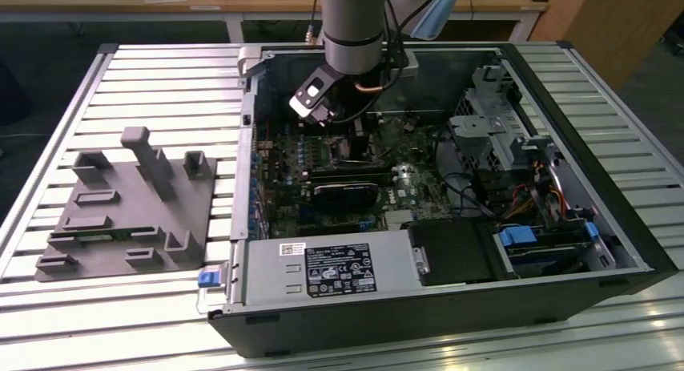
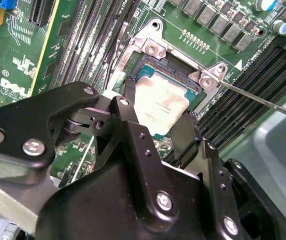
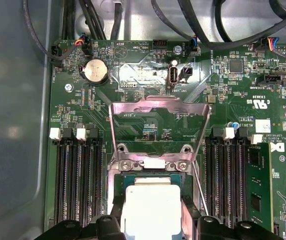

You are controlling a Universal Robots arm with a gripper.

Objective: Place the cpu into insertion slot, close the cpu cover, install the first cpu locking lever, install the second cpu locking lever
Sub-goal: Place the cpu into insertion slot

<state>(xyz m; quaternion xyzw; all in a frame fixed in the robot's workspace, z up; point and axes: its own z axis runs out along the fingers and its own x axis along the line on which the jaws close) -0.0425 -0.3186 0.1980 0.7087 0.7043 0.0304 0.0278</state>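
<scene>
Clamped in the gripper, by two opposite edges: the cpu, directly between the fingers and over the insertion slot; cannot tell whether seated or just above. Just beyond the fingertips, swung up open: the cpu cover. Probably light, stiff and flat, with a slick top and a delicate underside. Best held by the side edges, level, with gentle pressure.

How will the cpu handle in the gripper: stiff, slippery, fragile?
Probably stiff: the cpu is a flat metal-topped square, showing no bend between the fingers of the gripper. Likely slippery: its smooth top and thin edges give little to hold. Probably light for its size, so a tilt over the insertion slot seems the main risk.
</scene>
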